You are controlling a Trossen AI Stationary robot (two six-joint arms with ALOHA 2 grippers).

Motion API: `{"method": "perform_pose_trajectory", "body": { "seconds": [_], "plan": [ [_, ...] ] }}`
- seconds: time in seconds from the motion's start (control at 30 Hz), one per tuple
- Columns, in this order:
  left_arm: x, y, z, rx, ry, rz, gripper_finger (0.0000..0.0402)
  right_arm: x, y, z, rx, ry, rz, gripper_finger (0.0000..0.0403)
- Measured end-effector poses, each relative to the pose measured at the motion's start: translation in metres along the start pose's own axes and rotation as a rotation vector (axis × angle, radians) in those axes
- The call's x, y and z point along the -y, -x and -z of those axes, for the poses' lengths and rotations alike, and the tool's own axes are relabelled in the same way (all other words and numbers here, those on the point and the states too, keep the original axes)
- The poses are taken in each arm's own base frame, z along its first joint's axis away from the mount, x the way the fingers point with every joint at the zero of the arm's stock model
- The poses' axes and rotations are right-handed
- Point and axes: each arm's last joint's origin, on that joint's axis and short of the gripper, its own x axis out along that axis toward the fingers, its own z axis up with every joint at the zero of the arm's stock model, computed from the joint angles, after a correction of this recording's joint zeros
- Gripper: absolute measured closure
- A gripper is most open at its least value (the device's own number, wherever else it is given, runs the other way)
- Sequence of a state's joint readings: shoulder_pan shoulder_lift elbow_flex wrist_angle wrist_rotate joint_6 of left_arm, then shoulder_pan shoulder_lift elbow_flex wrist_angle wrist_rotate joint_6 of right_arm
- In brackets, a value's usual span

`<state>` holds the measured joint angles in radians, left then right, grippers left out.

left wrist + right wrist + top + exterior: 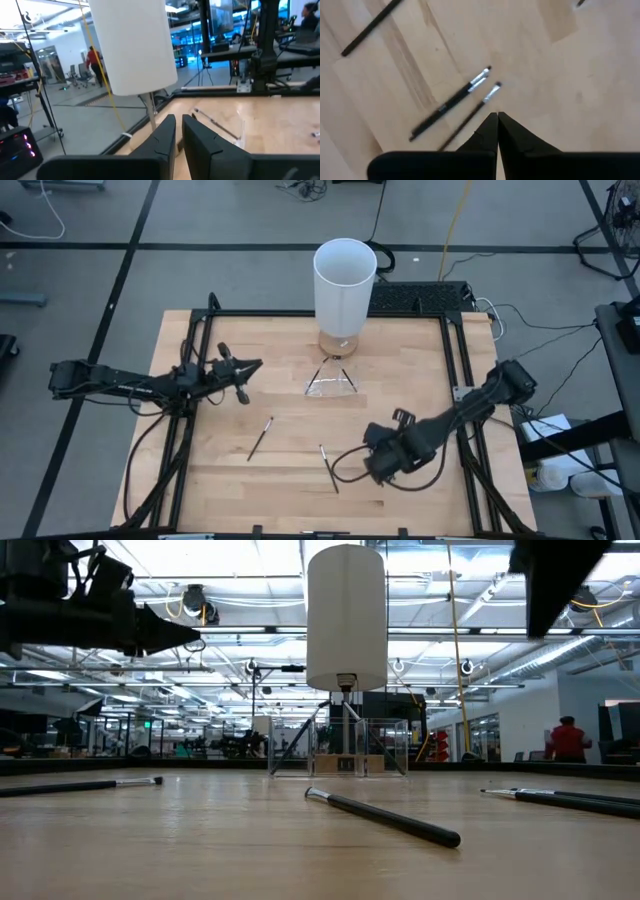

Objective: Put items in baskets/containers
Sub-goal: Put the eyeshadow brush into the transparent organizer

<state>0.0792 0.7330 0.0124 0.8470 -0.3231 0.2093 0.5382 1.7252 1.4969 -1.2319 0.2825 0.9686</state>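
Left gripper [250,366] is hovering above the table's left half, pointing toward the white cylinder [344,285]. In the left wrist view its fingers [162,136] are standing slightly parted with a narrow gap and nothing between them.

Right gripper [372,465] is sitting low over the front right part of the wooden table [220,480]. In the right wrist view its fingers are pressing together, tips touching, gripping nothing; the tip is hanging just beside three sticks [452,106] lying side by side, silver ferrules pointing away from the gripper.

Clear container [331,382] is standing just in front of the white cylinder, near table centre-back. In the low view its see-through walls [385,747] are showing below the cylinder, with two thin dark rods leaning inside; whether these are task sticks I cannot tell for sure.

Sticks on the table in the high view: one [260,438] lying diagonally left of centre, one lying near the right gripper. The low view is showing one stick [385,817] in the middle foreground, one [80,785] at left, more [565,799] at right.

A person in red [566,741] is standing in the room far behind.
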Motion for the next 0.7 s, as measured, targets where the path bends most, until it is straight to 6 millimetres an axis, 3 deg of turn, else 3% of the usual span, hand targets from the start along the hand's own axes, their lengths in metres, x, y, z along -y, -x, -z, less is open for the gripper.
{"method": "perform_pose_trajectory", "body": {
  "seconds": [0.23,0.5,0.7],
  "plan": [
    [-0.001,0.0,-0.003,0.028,0.02,-0.006,0.036,-0.008,-0.038,0.017,0.005,-0.146,-0.044,0.0349],
    [0.0,0.0,-0.002,0.018,0.011,-0.001,0.036,0.006,-0.075,0.035,-0.12,-0.295,0.004,0.0245],
    [0.0,0.0,-0.002,0.024,0.005,-0.003,0.036,0.011,-0.095,0.036,-0.129,-0.351,-0.032,0.0204]
  ]
}}
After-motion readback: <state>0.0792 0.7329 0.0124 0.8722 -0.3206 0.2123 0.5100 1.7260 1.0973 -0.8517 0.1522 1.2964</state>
